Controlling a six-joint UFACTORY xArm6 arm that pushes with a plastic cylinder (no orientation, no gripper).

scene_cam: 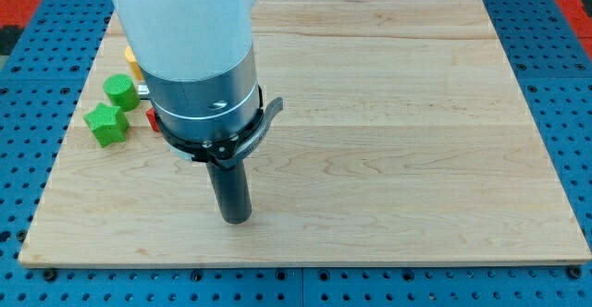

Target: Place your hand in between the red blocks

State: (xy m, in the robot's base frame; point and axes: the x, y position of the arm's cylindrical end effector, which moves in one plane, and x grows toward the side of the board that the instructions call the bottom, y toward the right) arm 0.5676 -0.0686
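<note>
Dark rod tip point(236, 218) down on bare wooden counter point(416, 159), near the view's bottom, well apart from every block. No pincer on this rig, nothing held. Farther up-left: green star block point(105, 124), green round block point(119, 90). One red block point(151, 119) peeking beside the arm housing, any second red hidden; yellow sliver point(131, 59) behind. Task judged barely begun

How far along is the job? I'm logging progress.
Nothing looks done yet. My tip rests on bare board, toward the view's bottom and right of the blocks. Only a sliver of one red block shows beside the arm, near the green blocks and a yellow one. Any second red block is hidden, so the move between them remains.
</note>
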